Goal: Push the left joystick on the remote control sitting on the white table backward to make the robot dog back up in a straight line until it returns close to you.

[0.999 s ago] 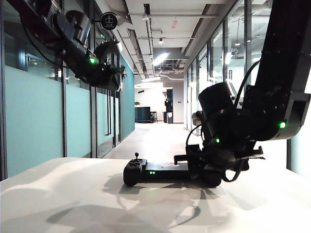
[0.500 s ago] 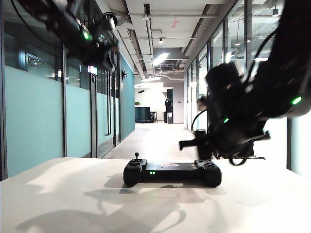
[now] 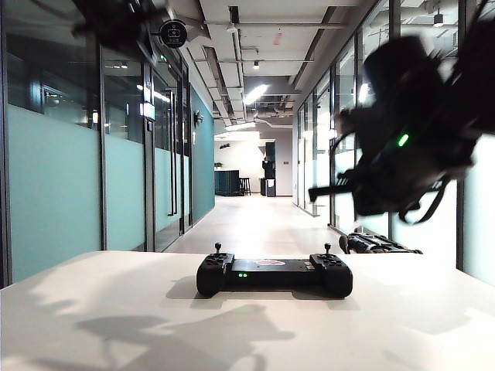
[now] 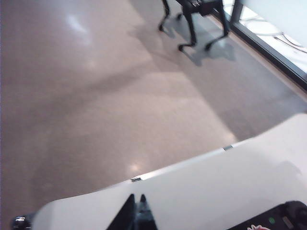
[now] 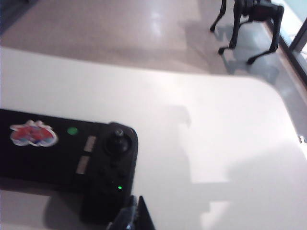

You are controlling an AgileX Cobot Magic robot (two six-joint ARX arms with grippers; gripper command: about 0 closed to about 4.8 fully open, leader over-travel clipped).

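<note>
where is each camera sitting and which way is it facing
Exterior view: low at the white table, facing the corridor; remote control centred, both arms raised, right tool blurred.
Left wrist view: above the table's far edge, looking down at floor and robot dog; left tool tips shut.
Right wrist view: above the remote's right end; right tool tips shut, empty.
Shared: both wrist views show dog, table, remote.

Glass-walled corridor [image 3: 255, 212] — ceiling lights [image 3: 255, 93], perhaps a counter [image 3: 227, 182] far off.
</note>
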